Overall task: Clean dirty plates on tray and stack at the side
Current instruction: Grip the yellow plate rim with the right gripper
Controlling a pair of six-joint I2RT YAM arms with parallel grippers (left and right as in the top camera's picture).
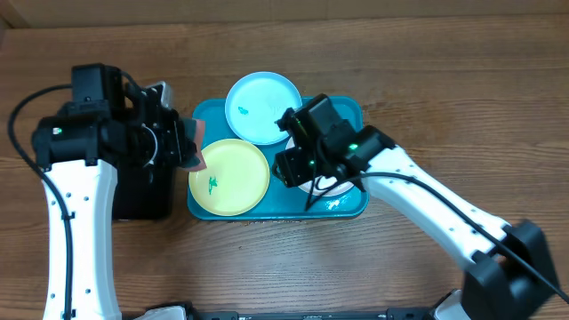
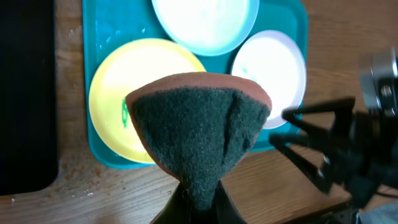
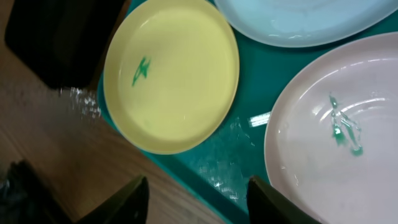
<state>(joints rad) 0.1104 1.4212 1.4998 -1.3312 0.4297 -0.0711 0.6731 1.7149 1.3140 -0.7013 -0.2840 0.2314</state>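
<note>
The turquoise tray (image 1: 351, 114) holds three plates. The light blue plate (image 1: 262, 107) lies at its back, the yellow-green plate (image 1: 229, 177) at front left with a green smudge, the white plate (image 1: 331, 188) at front right, mostly hidden under my right arm. My left gripper (image 1: 189, 147) is shut on a sponge (image 2: 199, 124), green scrub face toward the camera, held at the tray's left edge. My right gripper (image 3: 198, 196) is open and empty above the middle of the tray, between the yellow-green plate (image 3: 171, 71) and the smudged white plate (image 3: 339, 134).
A black tray (image 1: 142, 188) lies left of the turquoise tray, under my left arm. Bare wooden table surrounds both trays. The right arm's body shows at the right of the left wrist view (image 2: 348, 146).
</note>
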